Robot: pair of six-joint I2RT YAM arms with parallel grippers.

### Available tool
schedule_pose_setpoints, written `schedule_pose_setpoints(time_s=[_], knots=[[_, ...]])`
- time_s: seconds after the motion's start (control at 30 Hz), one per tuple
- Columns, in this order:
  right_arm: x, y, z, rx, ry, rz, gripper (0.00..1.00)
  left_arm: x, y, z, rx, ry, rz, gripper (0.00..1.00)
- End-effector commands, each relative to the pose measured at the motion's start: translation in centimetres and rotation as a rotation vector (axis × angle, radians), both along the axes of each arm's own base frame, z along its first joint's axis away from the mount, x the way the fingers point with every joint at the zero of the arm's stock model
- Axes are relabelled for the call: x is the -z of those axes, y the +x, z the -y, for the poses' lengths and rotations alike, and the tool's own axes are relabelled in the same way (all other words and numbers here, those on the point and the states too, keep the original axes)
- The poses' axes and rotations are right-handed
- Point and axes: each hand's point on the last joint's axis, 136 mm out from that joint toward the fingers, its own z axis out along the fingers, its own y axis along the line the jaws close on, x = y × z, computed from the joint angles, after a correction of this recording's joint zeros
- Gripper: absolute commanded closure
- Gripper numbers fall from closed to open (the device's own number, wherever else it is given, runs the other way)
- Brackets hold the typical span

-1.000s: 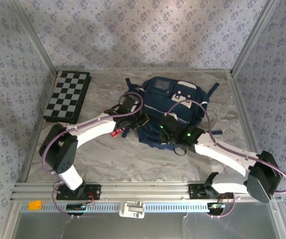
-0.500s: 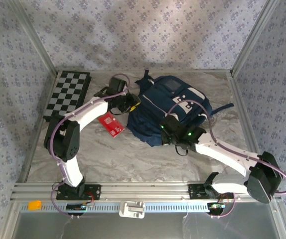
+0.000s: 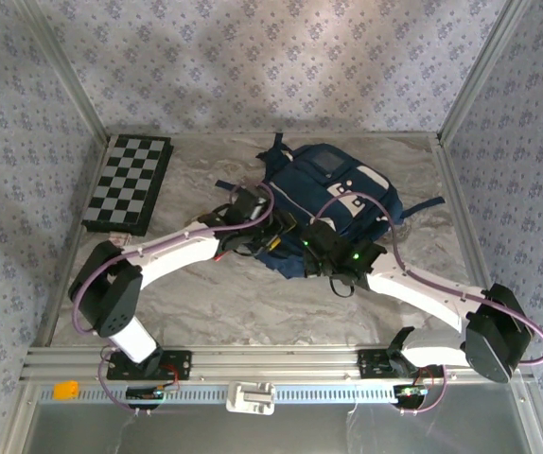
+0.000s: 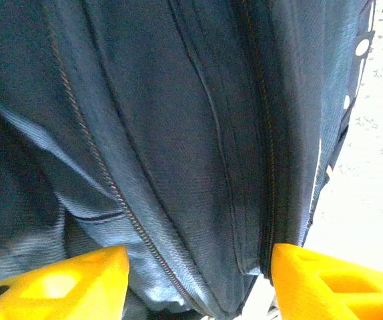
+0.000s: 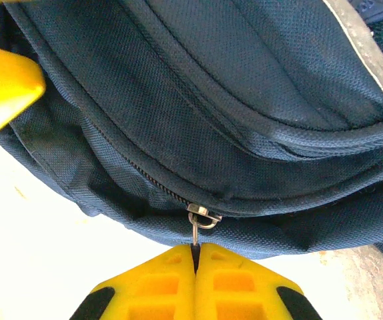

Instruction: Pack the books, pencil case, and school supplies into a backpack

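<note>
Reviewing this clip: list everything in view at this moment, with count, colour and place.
backpack: one, navy blue with white-grey patches, far middle of the table
zipper pull: one, metal, on the backpack's near edge
checkered board: one, black and white, far left of the table
table: one, grey marbled
small block: one, orange, near rail, left end
small fitting: one, white, near rail, middle
left gripper: yellow fingers, open, astride backpack fabric
right gripper: yellow fingers, shut on the zipper pull
</note>
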Motion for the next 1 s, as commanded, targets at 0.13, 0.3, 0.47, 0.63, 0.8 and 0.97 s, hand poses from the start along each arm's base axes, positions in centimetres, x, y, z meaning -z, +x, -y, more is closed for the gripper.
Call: schedule_pose_setpoints(time_s=[0.13, 0.3, 0.47, 0.63, 0.8, 0.97], knots=[[-0.3, 0.0, -0.6, -0.024, 0.011, 0.010, 1.00, 1.4, 1.6, 0.3, -0.189, 0.001, -0.019, 0.44], [-0.5, -0.1, -0.9, -0.033, 0.019, 0.015, 1.00, 2.1, 1.4, 0.3, -0.222, 0.019, -0.016, 0.49], [-0.4, 0.0, -0.9, -0.031, 0.019, 0.016, 1.00, 2.0, 2.0, 0.7, -0.227, 0.031, -0.005, 0.61], [-0.6, 0.3, -0.7, -0.021, -0.005, 0.021, 1.00, 1.9, 2.5, 0.8, -0.220, 0.064, 0.008, 0.82], [-0.5, -0.6, 2.7, 0.078, -0.115, -0.010, 1.00, 1.1, 2.6, -0.6, -0.223, 0.060, 0.025, 1.00], [0.3, -2.7, 6.7, 0.148, -0.152, -0.061, 1.00, -0.7, 3.2, -2.8, -0.188, 0.067, 0.058, 1.00]])
